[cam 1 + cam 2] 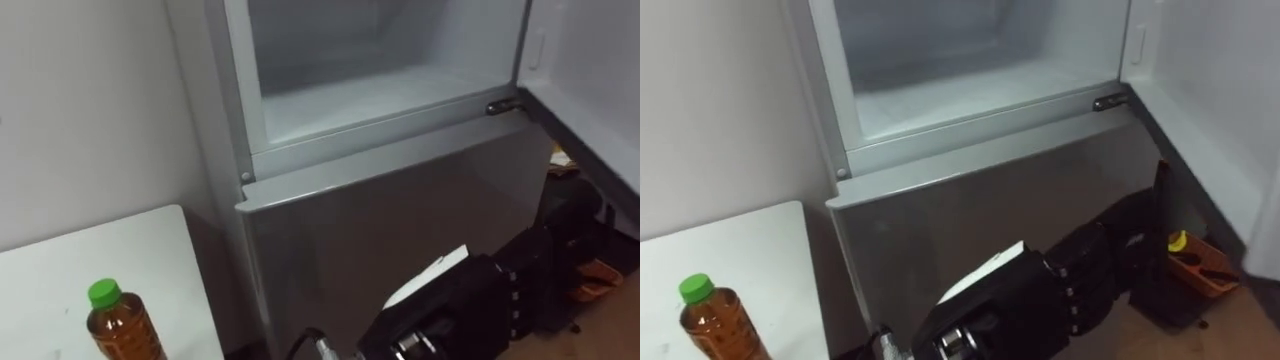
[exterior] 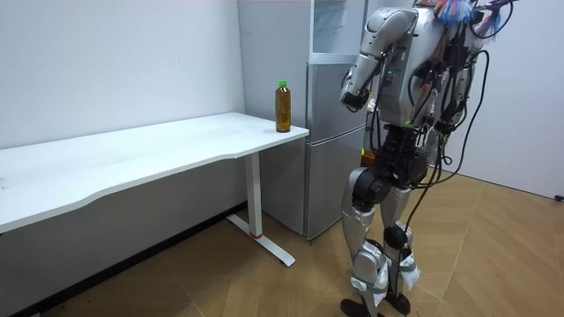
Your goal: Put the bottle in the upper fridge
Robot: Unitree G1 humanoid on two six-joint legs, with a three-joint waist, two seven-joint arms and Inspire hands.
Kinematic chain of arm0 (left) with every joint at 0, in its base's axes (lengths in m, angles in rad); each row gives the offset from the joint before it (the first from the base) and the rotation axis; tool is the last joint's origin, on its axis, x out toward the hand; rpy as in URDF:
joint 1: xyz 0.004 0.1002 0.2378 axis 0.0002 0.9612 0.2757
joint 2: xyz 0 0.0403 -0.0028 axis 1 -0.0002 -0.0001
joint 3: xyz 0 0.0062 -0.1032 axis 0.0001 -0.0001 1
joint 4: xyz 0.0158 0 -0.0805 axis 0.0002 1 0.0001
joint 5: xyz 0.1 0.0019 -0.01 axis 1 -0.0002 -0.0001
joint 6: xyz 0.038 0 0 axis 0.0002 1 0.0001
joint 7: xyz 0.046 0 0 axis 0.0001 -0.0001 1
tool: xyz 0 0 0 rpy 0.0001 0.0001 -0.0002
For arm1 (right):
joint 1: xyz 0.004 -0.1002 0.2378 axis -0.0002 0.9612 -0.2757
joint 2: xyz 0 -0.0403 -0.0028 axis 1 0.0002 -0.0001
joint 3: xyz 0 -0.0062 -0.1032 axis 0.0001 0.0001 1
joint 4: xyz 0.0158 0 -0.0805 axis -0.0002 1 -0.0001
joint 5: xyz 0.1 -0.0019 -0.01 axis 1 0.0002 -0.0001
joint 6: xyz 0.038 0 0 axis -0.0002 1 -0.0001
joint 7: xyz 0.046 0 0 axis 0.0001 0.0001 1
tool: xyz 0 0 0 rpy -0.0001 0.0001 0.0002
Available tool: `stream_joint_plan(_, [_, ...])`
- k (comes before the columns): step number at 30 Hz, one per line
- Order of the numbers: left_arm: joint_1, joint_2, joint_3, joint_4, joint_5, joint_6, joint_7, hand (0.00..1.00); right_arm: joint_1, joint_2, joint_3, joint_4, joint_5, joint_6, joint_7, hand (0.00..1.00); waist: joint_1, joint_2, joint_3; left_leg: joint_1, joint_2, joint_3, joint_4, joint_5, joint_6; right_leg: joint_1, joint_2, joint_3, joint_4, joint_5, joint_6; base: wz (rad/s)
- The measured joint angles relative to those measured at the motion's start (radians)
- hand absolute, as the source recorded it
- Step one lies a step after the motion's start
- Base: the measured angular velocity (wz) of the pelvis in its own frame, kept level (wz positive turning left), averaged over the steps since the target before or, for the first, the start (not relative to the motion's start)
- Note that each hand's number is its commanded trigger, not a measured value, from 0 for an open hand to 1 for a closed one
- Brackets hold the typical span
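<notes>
The bottle (image 1: 122, 328) stands upright on the white table (image 1: 60, 265), at the table corner closest to the fridge (image 1: 400, 215). It has a green cap and amber liquid inside, and nothing touches it. The table runs away from the fridge along the pale wall (image 1: 90, 100), with its end just beside the fridge's side panel.

The fridge is grey. Its upper compartment (image 1: 380, 95) is open, showing a pale interior. The upper door (image 1: 590, 70) is swung out on the side of the fridge away from the table, hanging from a dark hinge (image 1: 503, 105) at the compartment's lower corner. The lower door (image 1: 420, 190) below is closed.

The robot stands upright on the wooden floor (image 2: 220, 282), close in front of the fridge and facing it, with the table on its left. Its left hand (image 2: 352, 94) is raised at about chest height in front of the fridge, below the top of the lower door and well apart from the bottle. In the eye views the hand is a dark mass low in front of that door, and it is spread open.

An orange basket (image 1: 1200, 265) sits on the floor past the fridge's far side, below the open door.
</notes>
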Motion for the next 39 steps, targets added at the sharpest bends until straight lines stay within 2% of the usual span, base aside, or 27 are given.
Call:
stream_joint_plan(11, [-0.003,0.013,-0.002,0.000,-0.001,0.000,0.004,0.00,0.004,-0.004,0.003,-0.013,0.012,0.000,0.001,0.00,-0.002,0.008,-0.0017,-0.009,0.000,0.000,-0.005,-0.001,-0.002,-0.008,-0.001,-0.007,0.001,0.000,0.000,-0.01])
stream_joint_plan(15, [-0.002,0.039,-0.004,0.005,0.000,0.000,-0.018,0.00,0.008,-0.003,0.003,-0.032,0.013,0.000,0.044,0.00,0.006,0.008,-0.0018,-0.007,0.000,0.000,-0.004,-0.001,-0.002,-0.010,-0.001,-0.008,0.000,0.000,0.000,0.00])
stream_joint_plan(21, [-0.002,0.064,-0.003,0.005,0.003,0.000,-0.048,0.00,0.016,-0.002,0.006,-0.051,0.034,-0.001,0.119,0.00,0.013,0.008,-0.0018,-0.007,0.000,0.001,-0.004,-0.001,-0.002,-0.011,-0.001,-0.006,0.000,-0.001,0.000,0.00])
stream_joint_plan(24, [-0.001,0.068,-0.002,0.019,0.048,0.000,-0.067,0.00,0.025,-0.002,0.006,-0.050,0.042,-0.001,0.137,0.00,0.027,0.009,-0.0017,-0.007,0.000,0.002,-0.004,-0.001,-0.002,-0.011,0.000,-0.002,0.001,-0.001,0.000,-0.03])
stream_joint_plan(26, [0.011,0.075,-0.001,0.032,0.049,0.000,-0.075,0.00,0.035,-0.002,0.005,-0.051,0.062,0.000,0.143,0.00,0.038,0.008,-0.0017,-0.008,0.000,0.001,-0.004,-0.001,-0.002,-0.011,0.001,-0.002,0.005,-0.001,0.000,-0.02])
stream_joint_plan(28, [0.023,0.101,0.000,0.049,0.066,0.000,-0.078,0.00,0.043,-0.003,0.004,-0.056,0.083,0.011,0.155,0.00,0.046,0.008,-0.0013,-0.009,0.000,0.000,-0.004,-0.001,-0.002,-0.011,0.000,-0.005,0.002,-0.001,0.000,0.04])
stream_joint_plan(30, [0.032,0.112,0.002,0.082,0.088,0.000,-0.080,0.00,0.044,-0.001,0.004,-0.054,0.097,0.018,0.163,0.00,0.053,0.006,-0.0004,-0.007,0.000,0.000,-0.004,-0.001,-0.002,-0.007,0.000,-0.007,0.003,-0.001,0.000,0.00])
stream_joint_plan(33, [0.069,0.115,0.005,0.153,0.134,0.000,-0.069,0.00,0.044,0.002,0.005,-0.043,0.126,0.018,0.164,0.00,0.064,-0.002,0.0042,-0.002,0.000,-0.001,-0.004,-0.001,-0.002,-0.003,0.000,-0.005,0.002,-0.001,0.000,0.00])
stream_joint_plan(36, [0.138,0.122,0.035,0.193,0.180,0.000,-0.049,0.00,0.047,0.009,0.005,-0.043,0.135,0.018,0.169,0.00,0.065,-0.017,0.0119,0.001,-0.001,-0.010,-0.004,-0.001,-0.002,0.004,0.000,-0.013,0.000,-0.002,-0.001,0.07])
stream_joint_plan(39, [0.177,0.141,0.046,0.208,0.227,0.000,-0.021,0.00,0.052,0.007,0.004,-0.045,0.139,0.025,0.183,0.00,0.084,-0.029,0.0081,-0.003,-0.001,-0.015,-0.003,-0.001,-0.002,0.002,0.000,-0.015,0.000,-0.002,-0.001,0.04])
